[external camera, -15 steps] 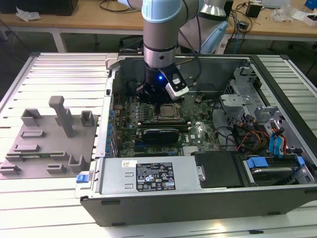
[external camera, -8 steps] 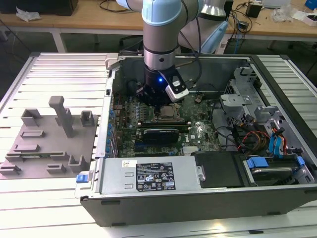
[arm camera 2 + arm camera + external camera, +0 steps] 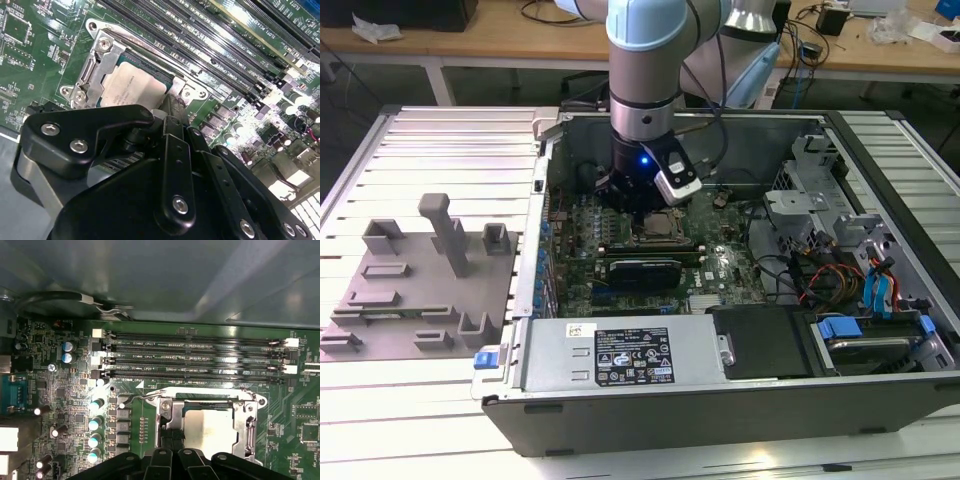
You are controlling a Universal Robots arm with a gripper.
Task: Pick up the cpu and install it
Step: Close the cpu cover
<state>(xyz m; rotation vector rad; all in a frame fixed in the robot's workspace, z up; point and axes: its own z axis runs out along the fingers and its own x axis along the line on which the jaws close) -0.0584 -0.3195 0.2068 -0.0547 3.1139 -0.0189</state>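
The cpu [image 3: 134, 86] is a flat silvery square lying inside the metal socket frame [image 3: 102, 52] on the green motherboard. My gripper [image 3: 169, 107] is low over the board, its tip at one edge of the cpu. In the first wrist view the cpu [image 3: 211, 427] lies level in the open frame [image 3: 250, 412], with the gripper [image 3: 170, 440] at its side. In the exterior view the gripper [image 3: 640, 205] hangs inside the open computer case just above the socket and cpu [image 3: 663, 226]. The gripper's black links hide part of the cpu in both wrist views.
Memory slots [image 3: 195, 357] run beside the socket, and capacitors [image 3: 95, 422] stand close by. A power supply [image 3: 620, 355], a drive cage [image 3: 800, 200] and cables [image 3: 830, 275] fill the case. A grey fixture plate [image 3: 415, 290] lies outside it at the exterior view's left.
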